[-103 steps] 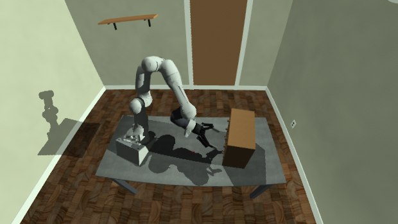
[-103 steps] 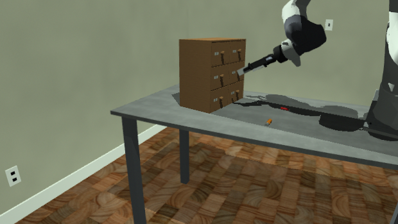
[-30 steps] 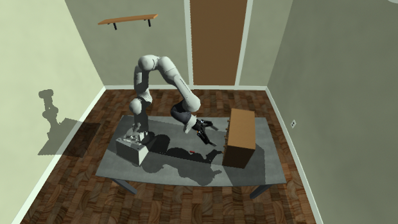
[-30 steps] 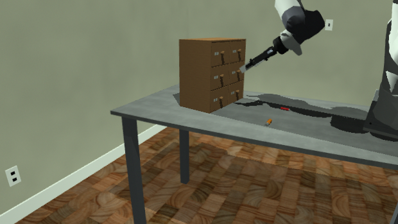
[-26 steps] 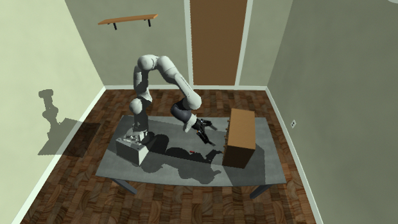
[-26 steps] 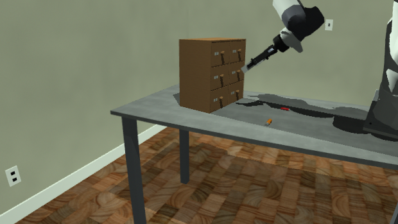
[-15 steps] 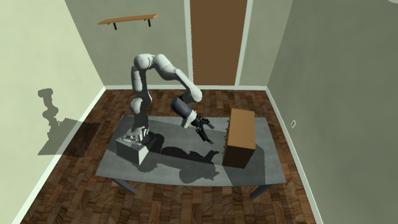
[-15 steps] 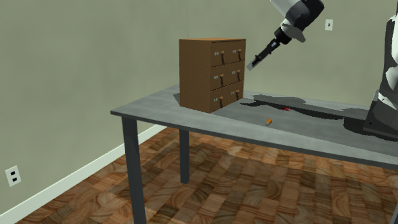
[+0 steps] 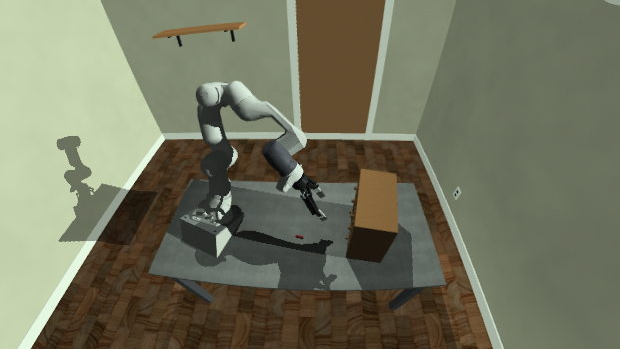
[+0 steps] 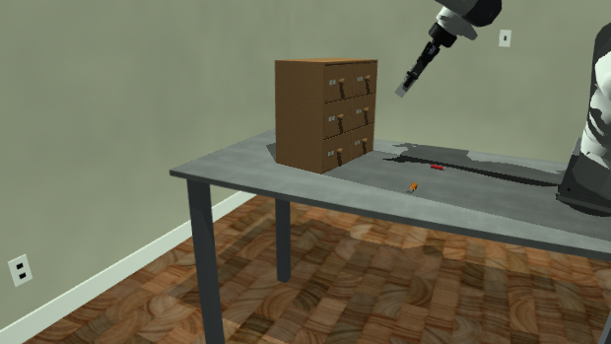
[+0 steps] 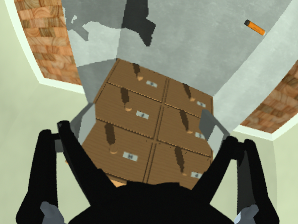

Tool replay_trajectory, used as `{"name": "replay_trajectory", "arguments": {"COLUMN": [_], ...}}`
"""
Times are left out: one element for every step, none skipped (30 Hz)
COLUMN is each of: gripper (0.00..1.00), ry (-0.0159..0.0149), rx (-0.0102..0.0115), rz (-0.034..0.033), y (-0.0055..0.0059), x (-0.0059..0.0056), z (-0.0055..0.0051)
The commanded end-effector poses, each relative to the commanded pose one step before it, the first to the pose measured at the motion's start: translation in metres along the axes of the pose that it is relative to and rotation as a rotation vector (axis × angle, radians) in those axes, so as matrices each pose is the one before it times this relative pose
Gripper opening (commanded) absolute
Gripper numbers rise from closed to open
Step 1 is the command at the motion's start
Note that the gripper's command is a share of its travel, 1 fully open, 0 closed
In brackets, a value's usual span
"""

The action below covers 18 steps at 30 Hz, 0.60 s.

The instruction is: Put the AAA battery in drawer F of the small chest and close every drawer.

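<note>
The small wooden chest (image 9: 375, 213) stands at the right of the table, also in the exterior view (image 10: 325, 114) and the wrist view (image 11: 153, 132). It has six drawers with knobs, all looking pushed in; the labels are too small to read. A small orange cylinder with a dark end (image 10: 413, 187), which looks like the AAA battery, lies on the table near the back edge, also in the wrist view (image 11: 253, 27). My gripper (image 9: 320, 206) (image 10: 408, 84) is open and empty, in the air in front of the chest's upper drawers, apart from them.
The robot base block (image 9: 207, 233) stands at the table's left end.
</note>
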State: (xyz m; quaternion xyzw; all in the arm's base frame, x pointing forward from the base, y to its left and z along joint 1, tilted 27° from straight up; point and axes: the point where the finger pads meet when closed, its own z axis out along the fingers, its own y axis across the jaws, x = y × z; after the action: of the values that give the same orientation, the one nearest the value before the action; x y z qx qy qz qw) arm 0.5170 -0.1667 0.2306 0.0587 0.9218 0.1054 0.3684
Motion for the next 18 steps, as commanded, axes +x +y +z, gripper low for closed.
{"name": "replay_trajectory", "arguments": {"gripper": [1.00,1.00,1.00,1.00,1.00,1.00,1.00,1.00,1.00,1.00,1.00,1.00,1.00,1.00,1.00,1.00,1.00,1.00], "ry": [0.22980,0.01173,0.00000,0.00000,0.02942,0.01780,0.01685,0.01620,0.01621,0.01657,0.01706,0.01756,0.01798,0.01825,0.01836,0.01832,0.01814,0.01787], "rx": [-0.05025,0.00055,0.00000,0.00000,-0.00213,-0.00150,-0.00136,-0.00114,-0.00114,-0.00155,-0.00204,-0.00247,-0.00296,-0.00347,-0.00398,-0.00447,-0.00494,-0.00537], "rz": [0.15023,-0.00894,0.00000,0.00000,-0.00498,-0.00391,-0.00435,-0.00339,-0.00222,-0.00090,0.00055,0.00211,0.00370,0.00532,0.00695,0.00857,0.01015,0.01170], "y": [0.00986,0.00005,0.00000,0.00000,0.00014,-0.00003,0.00019,0.00010,0.00002,0.00008,0.00011,0.00007,0.00004,0.00002,0.00001,0.00000,0.00000,0.00000], "x": [0.00390,0.00127,0.00000,0.00000,0.00112,0.00125,0.00095,0.00096,0.00095,0.00078,0.00065,0.00059,0.00052,0.00044,0.00036,0.00028,0.00020,0.00013], "z": [-0.01120,-0.00287,0.00000,0.00000,-0.00255,-0.00246,-0.00196,-0.00182,-0.00167,-0.00137,-0.00112,-0.00097,-0.00081,-0.00065,-0.00051,-0.00037,-0.00026,-0.00016]}}
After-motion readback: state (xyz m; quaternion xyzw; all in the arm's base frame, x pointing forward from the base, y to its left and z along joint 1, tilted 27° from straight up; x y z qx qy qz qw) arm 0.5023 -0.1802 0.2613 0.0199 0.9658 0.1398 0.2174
